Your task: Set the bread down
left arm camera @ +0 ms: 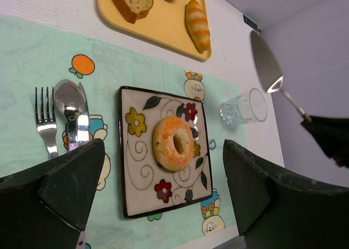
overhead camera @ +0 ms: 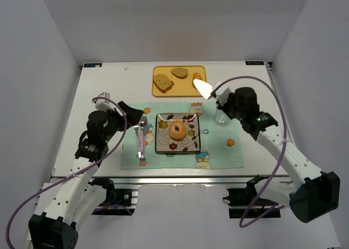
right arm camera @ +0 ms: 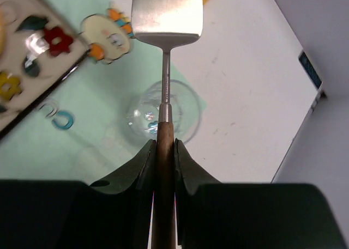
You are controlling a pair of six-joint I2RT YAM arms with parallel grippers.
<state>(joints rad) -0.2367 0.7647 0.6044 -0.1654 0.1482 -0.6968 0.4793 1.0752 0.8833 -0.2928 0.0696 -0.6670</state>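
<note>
On the green mat point(overhead camera: 229, 153), the bread point(overhead camera: 178, 130) lay centred on the flowered plate point(overhead camera: 163, 145), with the left gripper point(left arm camera: 163, 167) spread open near it. The right wrist view showed the right gripper point(right arm camera: 164, 151) squeezing the handle of a spatula point(right arm camera: 166, 12).

White table point(overhead camera: 109, 85), plain pale walls point(overhead camera: 174, 20)

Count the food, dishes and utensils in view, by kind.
Bagel: 1
Bread slices: 2
Croissant: 1
Cutlery (fork, spoon, knife): 3
Glass: 1
Plate: 1
Tray: 1
Spatula, in right claw: 1
Total: 11
</note>
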